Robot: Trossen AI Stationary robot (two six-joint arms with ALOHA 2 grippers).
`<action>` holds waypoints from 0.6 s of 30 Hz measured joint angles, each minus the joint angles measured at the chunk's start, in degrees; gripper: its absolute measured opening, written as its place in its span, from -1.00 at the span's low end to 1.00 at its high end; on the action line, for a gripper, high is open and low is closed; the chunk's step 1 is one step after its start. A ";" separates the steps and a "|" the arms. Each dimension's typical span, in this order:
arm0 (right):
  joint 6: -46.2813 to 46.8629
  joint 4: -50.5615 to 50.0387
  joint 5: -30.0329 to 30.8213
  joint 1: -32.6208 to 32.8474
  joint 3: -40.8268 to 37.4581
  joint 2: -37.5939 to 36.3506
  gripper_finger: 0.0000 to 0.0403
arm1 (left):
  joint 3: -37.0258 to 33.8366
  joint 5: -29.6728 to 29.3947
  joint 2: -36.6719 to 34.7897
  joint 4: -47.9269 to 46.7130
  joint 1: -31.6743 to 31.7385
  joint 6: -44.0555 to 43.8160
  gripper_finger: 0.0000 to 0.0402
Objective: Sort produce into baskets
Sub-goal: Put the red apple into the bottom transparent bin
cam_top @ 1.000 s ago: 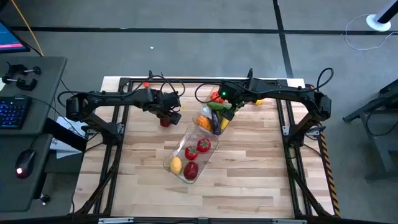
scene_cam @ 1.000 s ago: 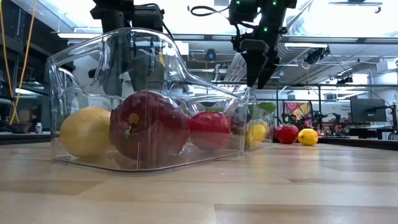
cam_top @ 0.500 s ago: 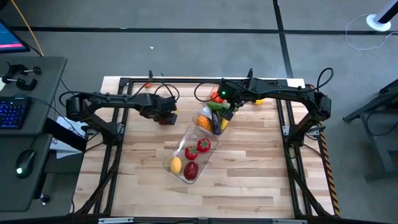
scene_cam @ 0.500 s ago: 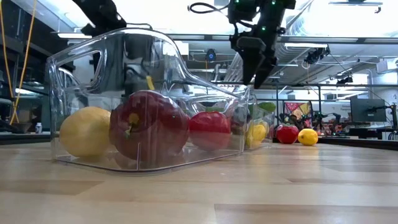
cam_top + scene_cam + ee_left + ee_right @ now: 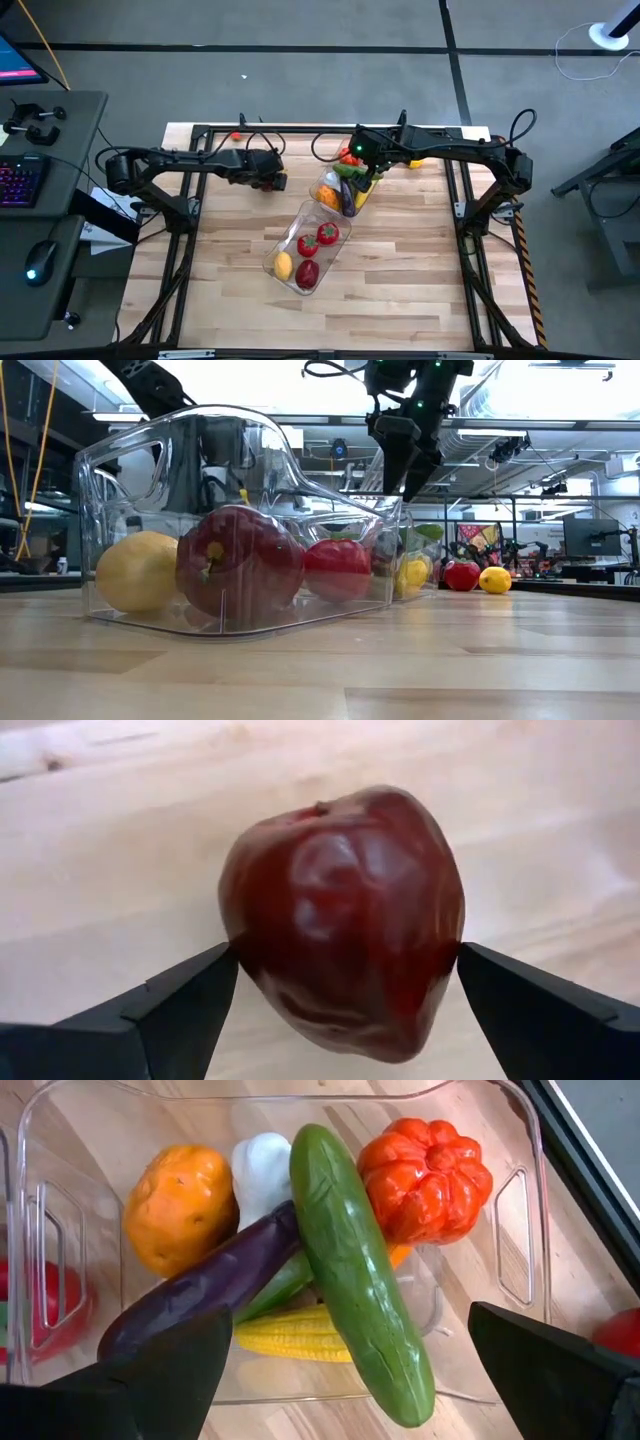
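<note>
So the left gripper [image 5: 270,183] is down low at the table toward the far left, with its two dark fingers spread wide on either side of a glossy dark red toy apple [image 5: 345,920]. In the left wrist view the finger tips sit right against the apple's flanks, but honestly I can't tell if it's actually squeezing or just bracketing it; the apple looks like it's resting on the pale wooden tabletop [image 5: 400,270]. The right gripper [image 5: 368,172] hangs in the air over the far clear plastic rectangular bin [image 5: 520,1230], fingers wide apart and holding nothing. That bin is stuffed with veggies: a long green cucumber [image 5: 360,1270] lying across the top, a dark purple eggplant [image 5: 200,1295] angled under it, a ribbed orange-red pumpkin-looking thing [image 5: 425,1180], a lumpy orange piece [image 5: 180,1205], a white garlic [image 5: 260,1165], and a yellow corn cob [image 5: 295,1335] at the bottom of the pile. The near clear plastic bin [image 5: 120,460] sits diagonally toward the middle of the table, end to end with the veggie bin, and has the fruit: a yellow lemon [image 5: 138,572], a big dark red apple [image 5: 240,565] just beside it, and a brighter red tomato [image 5: 338,570] behind. Still loose on the table at the far edge, low view shows a small red fruit [image 5: 461,575] and a yellow lemon-ish one [image 5: 495,580] right next to each other, the red one just beside the veggie bin.
</note>
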 joint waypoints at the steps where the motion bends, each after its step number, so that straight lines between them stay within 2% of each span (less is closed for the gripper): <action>1: 0.16 0.00 -0.01 0.00 -0.01 0.00 0.98 | 0.00 -0.16 0.00 0.39 0.30 -0.02 0.83; 13: 1.39 0.07 -2.00 0.00 0.01 0.00 0.98 | 0.01 -8.32 0.49 6.58 3.42 -4.30 0.83; 18: 1.39 0.33 -2.36 0.00 0.01 0.00 0.98 | 0.02 -6.50 3.07 10.68 4.96 -4.53 0.83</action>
